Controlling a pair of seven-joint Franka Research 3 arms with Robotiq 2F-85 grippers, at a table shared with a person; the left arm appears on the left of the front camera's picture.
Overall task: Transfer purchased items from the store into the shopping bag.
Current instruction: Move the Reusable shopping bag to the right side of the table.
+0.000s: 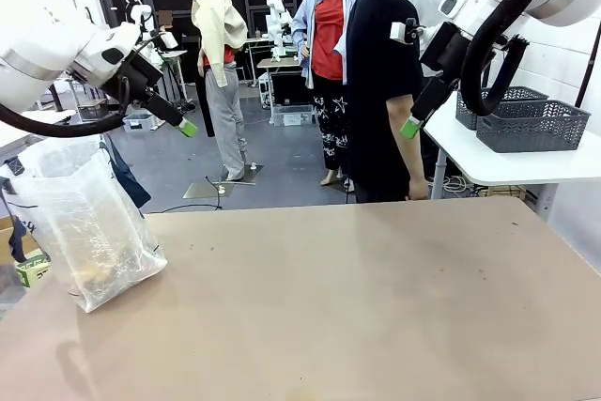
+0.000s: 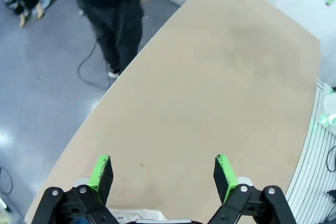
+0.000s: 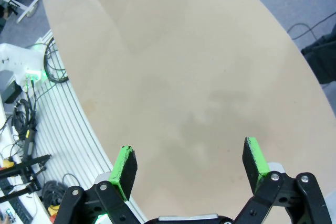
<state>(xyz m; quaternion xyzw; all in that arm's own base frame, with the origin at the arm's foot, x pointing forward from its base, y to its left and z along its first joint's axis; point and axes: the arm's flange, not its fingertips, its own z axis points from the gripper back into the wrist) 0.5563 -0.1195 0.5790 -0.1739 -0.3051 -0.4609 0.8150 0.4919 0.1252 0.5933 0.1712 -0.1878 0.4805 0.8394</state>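
Note:
The shopping bag (image 1: 84,223), clear crinkled plastic, stands at the left edge of the brown table (image 1: 357,307). Something yellowish (image 1: 91,271) lies at its bottom, too blurred to name. The store (image 1: 532,126), a dark grey openwork basket, sits on a white side table at the right, off the brown table. My left gripper (image 1: 186,126) hangs high just beyond the bag and is open (image 2: 163,169), with only bare table below it. My right gripper (image 1: 410,128) hangs high at the right and is open (image 3: 190,158) with nothing in it.
A person in black (image 1: 380,82) stands at the table's far edge, turned sideways. A second grey basket (image 1: 502,100) stands behind the store on the white side table (image 1: 507,161). Cables and a white ribbed base (image 3: 47,108) lie beside the table's near edge.

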